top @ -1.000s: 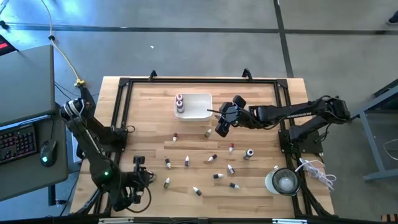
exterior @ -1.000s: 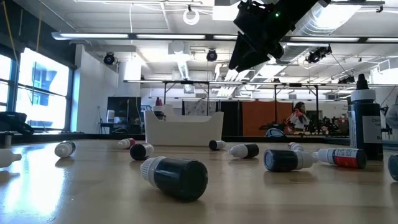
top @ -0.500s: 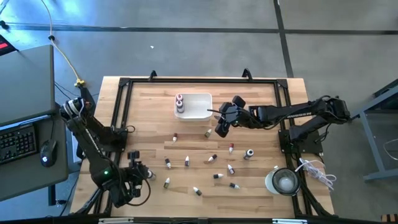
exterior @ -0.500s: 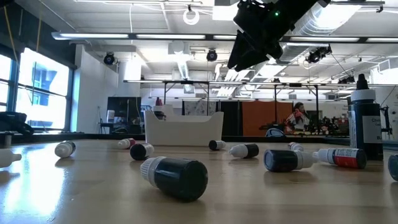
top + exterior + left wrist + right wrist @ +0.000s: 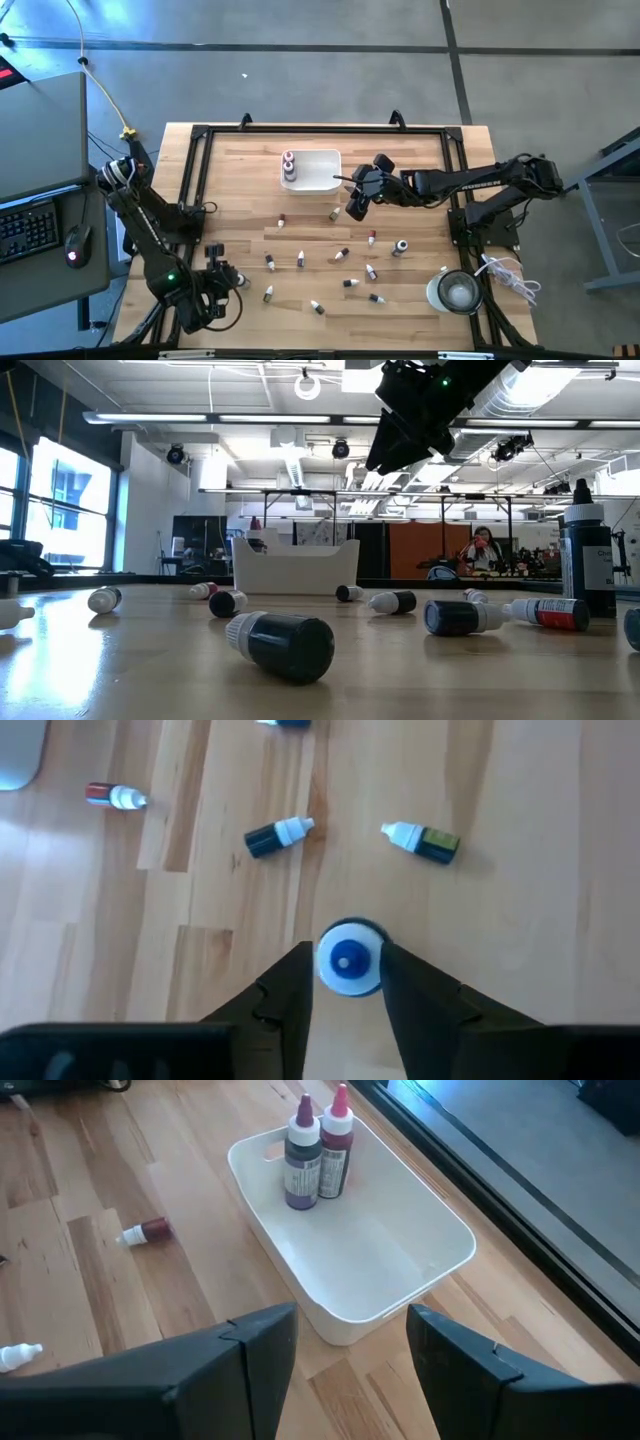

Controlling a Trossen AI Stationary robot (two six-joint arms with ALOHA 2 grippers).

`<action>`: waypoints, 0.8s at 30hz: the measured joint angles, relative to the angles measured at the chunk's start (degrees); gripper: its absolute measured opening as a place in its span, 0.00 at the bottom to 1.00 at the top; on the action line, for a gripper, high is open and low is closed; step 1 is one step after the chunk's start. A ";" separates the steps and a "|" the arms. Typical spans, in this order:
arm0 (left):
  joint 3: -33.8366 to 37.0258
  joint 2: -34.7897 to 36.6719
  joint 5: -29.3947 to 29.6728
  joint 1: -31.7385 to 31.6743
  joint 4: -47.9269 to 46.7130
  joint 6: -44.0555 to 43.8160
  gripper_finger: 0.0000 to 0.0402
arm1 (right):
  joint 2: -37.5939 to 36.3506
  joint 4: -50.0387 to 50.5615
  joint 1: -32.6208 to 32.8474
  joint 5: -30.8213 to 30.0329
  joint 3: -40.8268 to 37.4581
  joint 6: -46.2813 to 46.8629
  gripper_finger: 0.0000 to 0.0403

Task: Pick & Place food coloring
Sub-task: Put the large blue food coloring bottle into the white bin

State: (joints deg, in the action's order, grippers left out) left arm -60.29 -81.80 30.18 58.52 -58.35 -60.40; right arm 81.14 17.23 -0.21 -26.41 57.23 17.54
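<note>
Several small food coloring bottles (image 5: 345, 255) lie on their sides across the middle of the wooden table; the low view shows them as well (image 5: 285, 645). My left gripper (image 5: 232, 276) is above the table's near left part, part open over one dark bottle with a white cap (image 5: 348, 960). My right gripper (image 5: 355, 205) hangs open in the air just right of the white tray (image 5: 318, 170), its fingers (image 5: 260, 1350) apart with nothing between them. My left gripper hovers over the bottle's white cap end (image 5: 326, 960) with its two fingers (image 5: 290, 992) apart, one on each side. The fingers slant down toward the table. The cap points back up along the fingers and hides the body; whether the bottle is clear of the table cannot be told.
The white tray (image 5: 400, 1295) holds two larger bottles standing upright (image 5: 303, 1165) in its far corner. A round clear container (image 5: 458, 292) sits at the near right. A tall dark bottle (image 5: 587, 560) stands at the low view's right. A black frame (image 5: 195, 175) rims the table.
My left gripper has turned a little at the wrist without leaving its place: its fingers point much as they did before.
</note>
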 joint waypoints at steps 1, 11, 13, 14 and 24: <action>0.00 0.00 -0.01 0.00 0.49 0.08 0.26 | 0.00 0.00 0.00 0.00 0.00 0.00 0.46; 0.00 0.00 -0.56 -0.02 0.73 -0.38 0.08 | 0.00 0.02 0.00 0.02 0.00 0.00 0.46; 0.00 0.00 -0.58 -0.02 0.73 -0.51 0.09 | 0.00 0.02 0.00 0.02 0.00 0.01 0.46; 0.00 0.00 -0.72 -0.03 0.73 -0.53 0.10 | 0.00 0.02 0.00 0.02 0.00 0.04 0.46; 0.07 -0.04 -1.13 -0.05 0.75 -0.54 0.26 | 0.00 0.02 0.00 0.04 0.00 0.07 0.46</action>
State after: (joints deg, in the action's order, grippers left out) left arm -60.23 -81.84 29.05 58.47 -57.60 -60.94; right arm 81.14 17.26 -0.21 -26.37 57.23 17.61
